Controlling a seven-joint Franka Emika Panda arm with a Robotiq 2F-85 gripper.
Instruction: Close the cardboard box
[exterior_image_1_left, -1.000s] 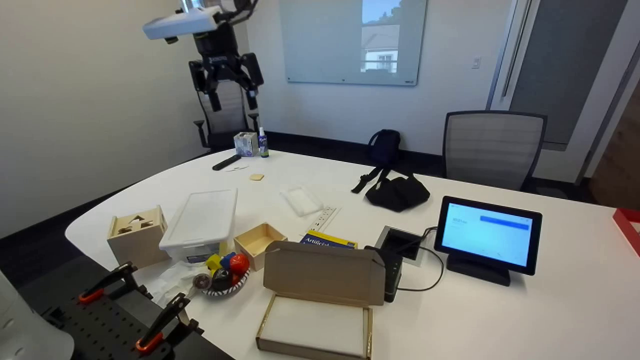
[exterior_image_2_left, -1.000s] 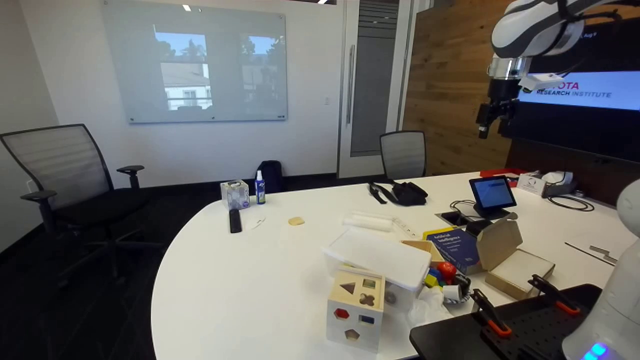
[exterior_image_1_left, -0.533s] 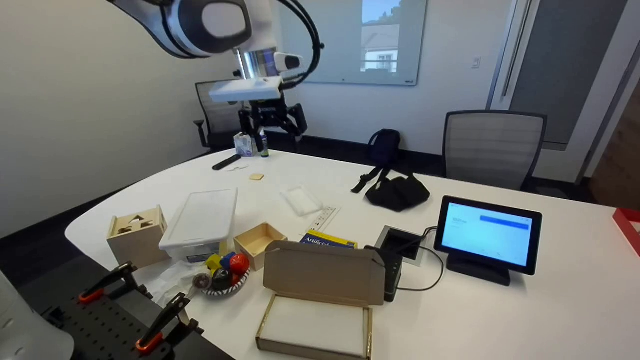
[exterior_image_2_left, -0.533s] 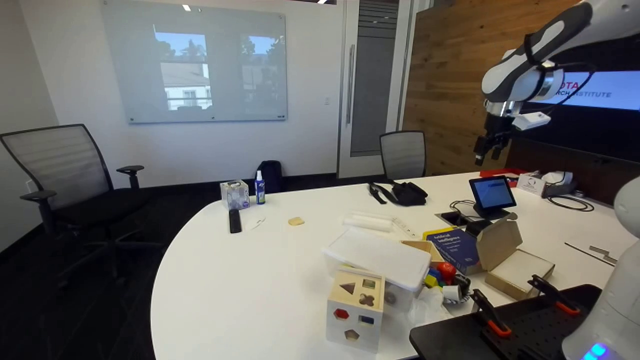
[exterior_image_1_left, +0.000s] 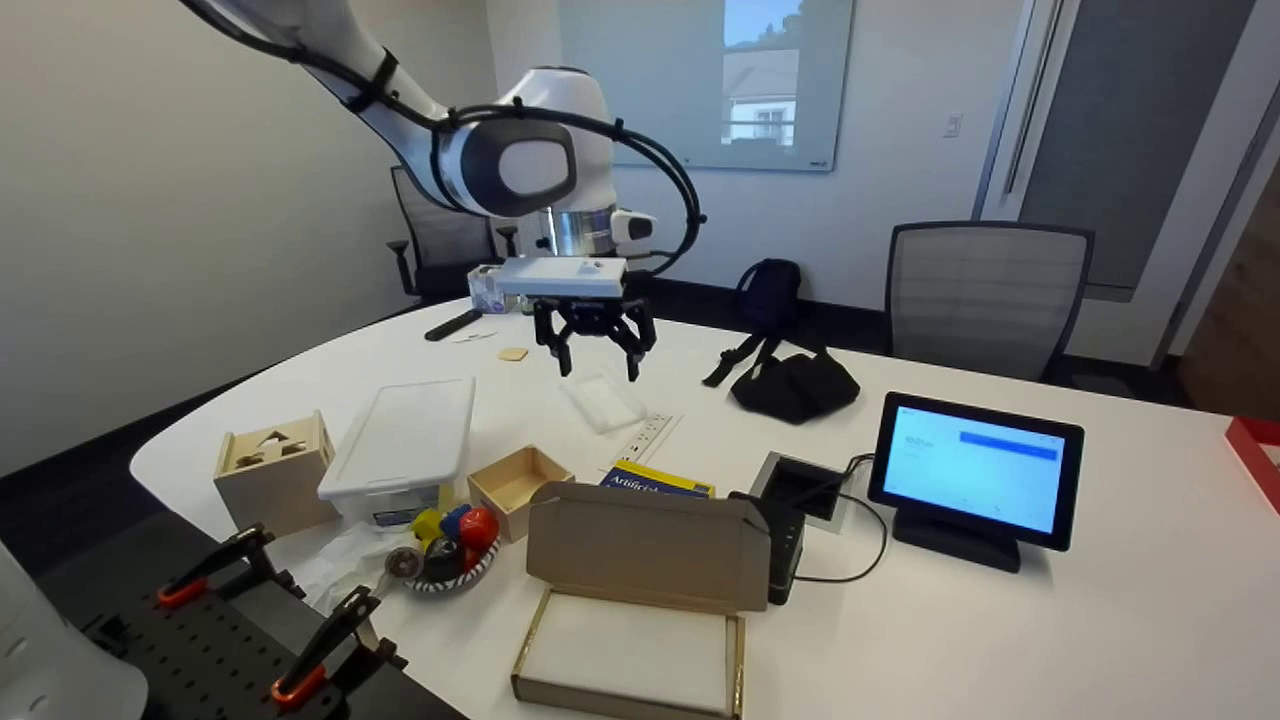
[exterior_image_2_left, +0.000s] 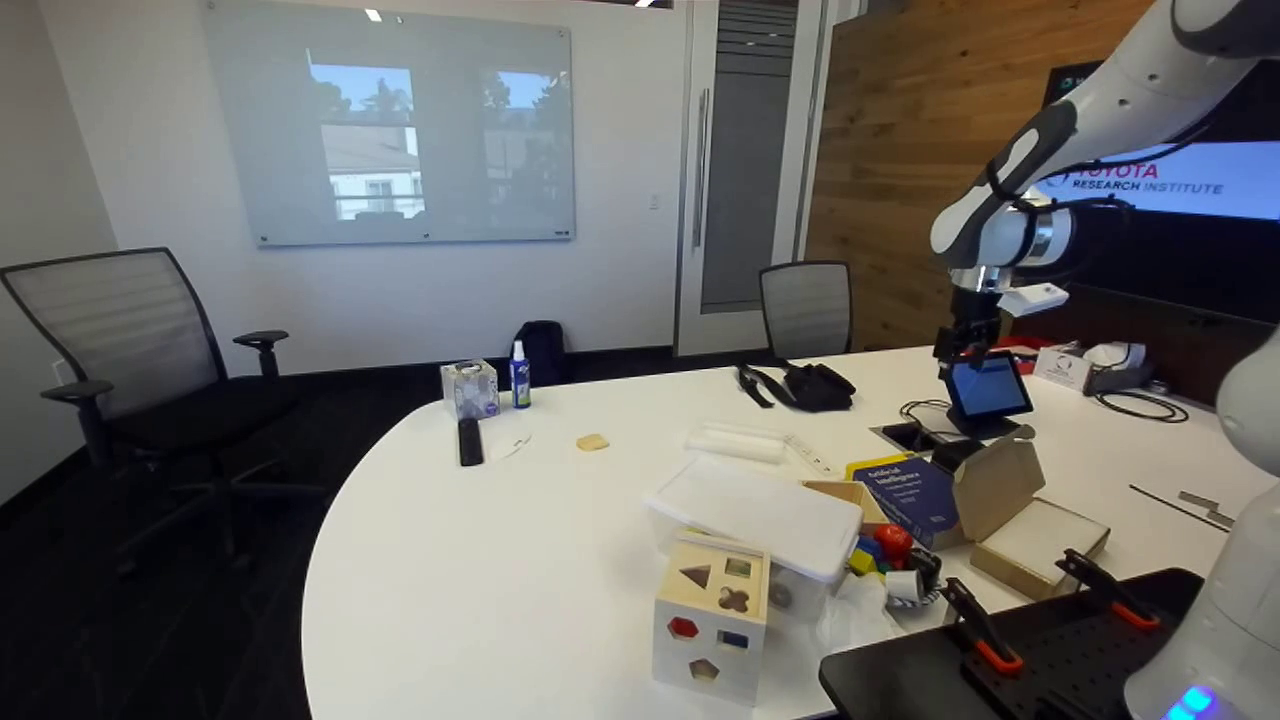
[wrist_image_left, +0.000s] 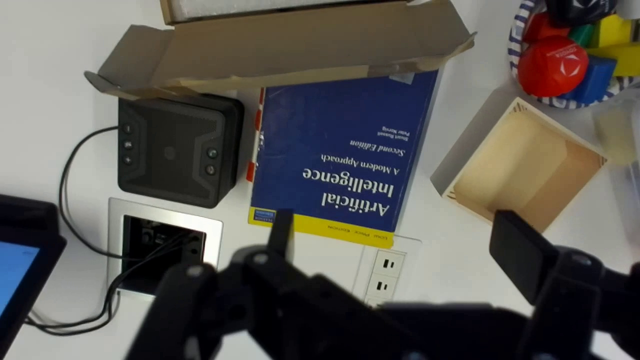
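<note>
In an exterior view the jaws hang above the table (exterior_image_1_left: 960, 650), spread apart with nothing between them, beyond the open cardboard box (exterior_image_1_left: 612, 700); its raised lid (exterior_image_1_left: 648, 548) stands between them and the box's lower half. The box's long axis runs left to right there, roughly along the line on which the jaws part, so closing it probably calls for a reach down behind the lid and a push toward the robot base (exterior_image_1_left: 60, 650).

From the left come a pale wooden cube (exterior_image_1_left: 278, 490) with cut-out shapes, a cloudy plastic tub (exterior_image_1_left: 400, 440), a striped round bowl (exterior_image_1_left: 455, 583), a bare-wood crate (exterior_image_1_left: 515, 488) and a blue-and-yellow book (exterior_image_1_left: 642, 482). Next is the box, shallow, matte brown card, holding a flat pale slab (exterior_image_1_left: 628, 650); in the wrist view the lid shows thin end tabs (wrist_image_left: 135, 56), which could snag on the walls. Whether the lid leans on the black device (exterior_image_1_left: 786, 550) I cannot tell. Last is the glassy tablet (exterior_image_1_left: 975, 465).
</note>
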